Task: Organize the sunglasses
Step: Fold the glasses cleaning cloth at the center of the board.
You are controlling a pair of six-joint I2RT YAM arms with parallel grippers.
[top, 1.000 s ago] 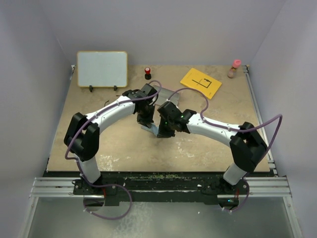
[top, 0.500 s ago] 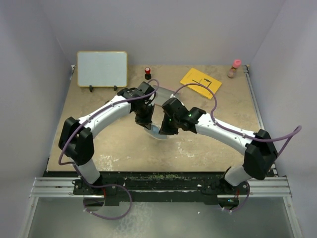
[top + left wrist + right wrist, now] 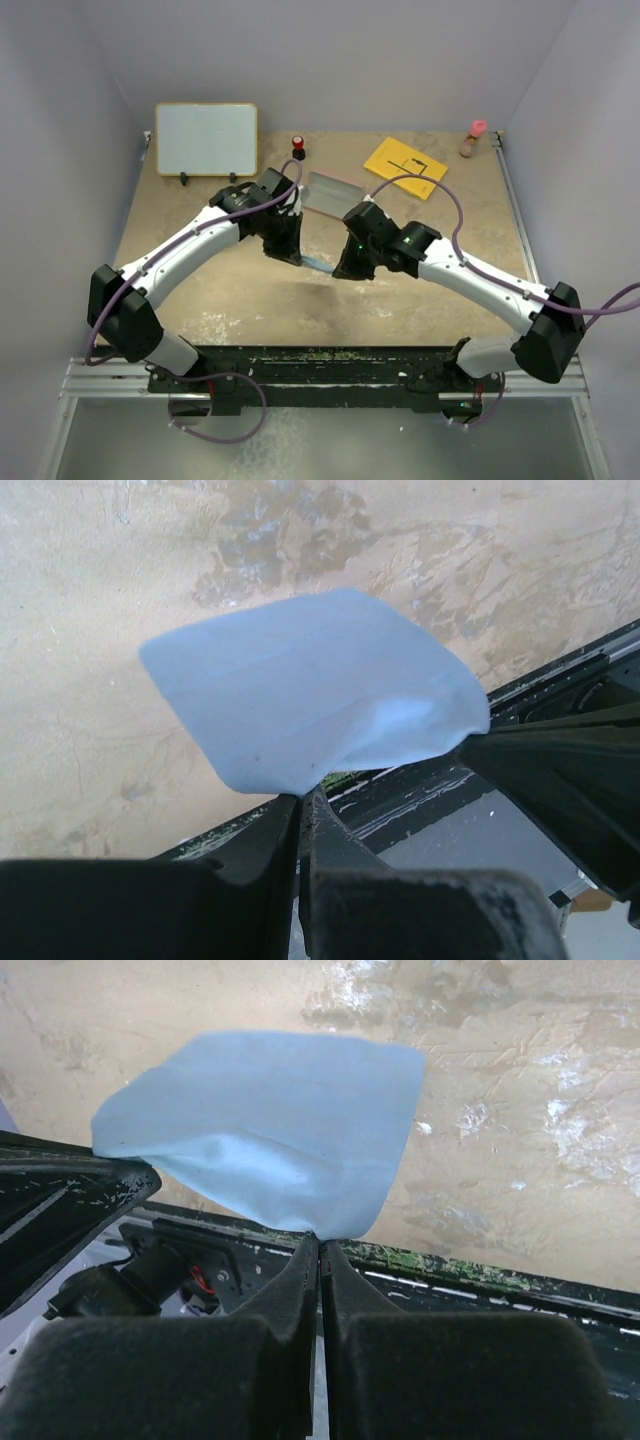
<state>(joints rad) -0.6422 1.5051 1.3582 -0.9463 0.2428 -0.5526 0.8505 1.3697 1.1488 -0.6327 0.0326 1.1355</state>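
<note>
A light blue cloth [image 3: 310, 690] hangs in the air between my two grippers, above the tan table. My left gripper [image 3: 303, 798] is shut on one corner of it, and my right gripper [image 3: 320, 1238] is shut on another corner of the cloth [image 3: 280, 1130]. From above, the left gripper [image 3: 288, 252] and right gripper [image 3: 347, 268] stand close together at mid-table, with a strip of cloth [image 3: 318, 265] between them. A pinkish oblong case [image 3: 333, 190] lies just behind them. The sunglasses are out of view.
A framed whiteboard [image 3: 206, 139] stands at the back left. A small red-topped object [image 3: 298, 147] sits at the back centre, a yellow sheet [image 3: 405, 167] lies to its right, and a pink-capped bottle [image 3: 473, 138] stands in the back right corner. The table's metal front rail [image 3: 320, 375] runs below the arms.
Both arms have stretched higher and wider, and the grippers have drawn slightly apart with the cloth held between them. The pinkish case behind them now shows more fully.
</note>
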